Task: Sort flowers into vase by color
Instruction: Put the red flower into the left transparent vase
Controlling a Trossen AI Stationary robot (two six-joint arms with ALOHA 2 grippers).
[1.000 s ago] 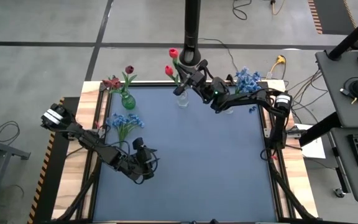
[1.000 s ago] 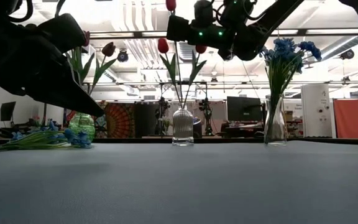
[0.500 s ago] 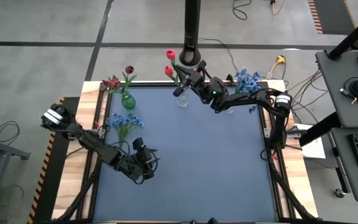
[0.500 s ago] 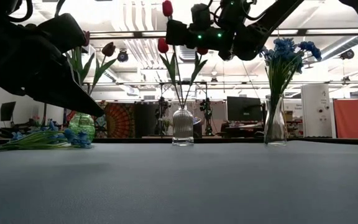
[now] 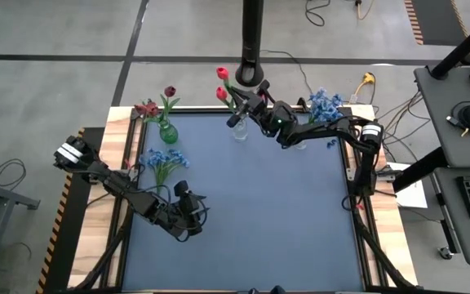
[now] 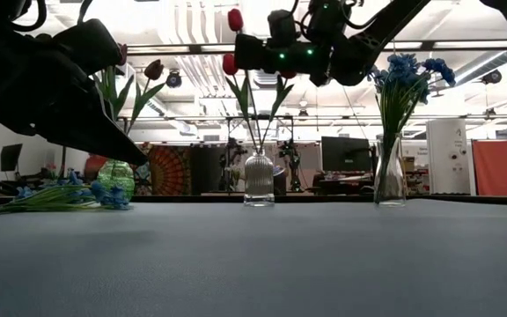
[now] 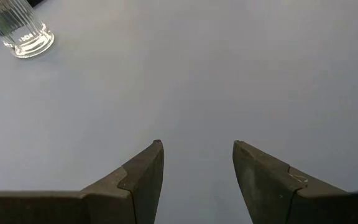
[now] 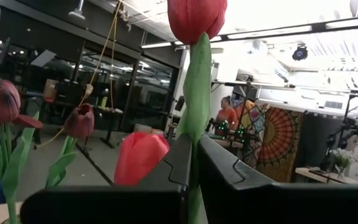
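Note:
My right gripper [image 5: 237,114] [image 6: 240,53] [image 8: 193,155] hovers above the ribbed clear vase [image 5: 239,131] [image 6: 259,180] at the far edge, shut on a red tulip [image 5: 221,73] [image 6: 235,19]. Other red tulips [image 5: 221,94] [image 6: 229,63] stand in that vase. Maroon blooms [image 5: 170,91] stand in the green vase [image 5: 168,131] [image 6: 117,176]. Blue blossoms [image 5: 325,106] [image 6: 407,70] fill a clear vase [image 6: 390,180] on the right. A blue bunch [image 5: 163,159] [image 6: 69,195] lies flat on the mat. My left gripper [image 5: 190,208] [image 7: 197,155] waits open, low over the mat's near left. My right gripper pinches the red tulip's green stem [image 8: 196,118] between its two fingers, a short way below the bud [image 8: 196,15]. The fingers come about level from the table's right, across the stem. The tulip stands upright over the ribbed vase; whether its lower end is inside, I cannot tell.
The three vases line the far edge of the blue mat [image 5: 251,212], whose middle and near part are bare. A black camera post [image 5: 251,41] rises behind the ribbed vase. Wooden table edges [image 5: 113,155] flank the mat.
My right gripper has eased down and slightly toward the table's left, staying shut on the tulip; the bud stands lower over the ribbed vase than a second ago.

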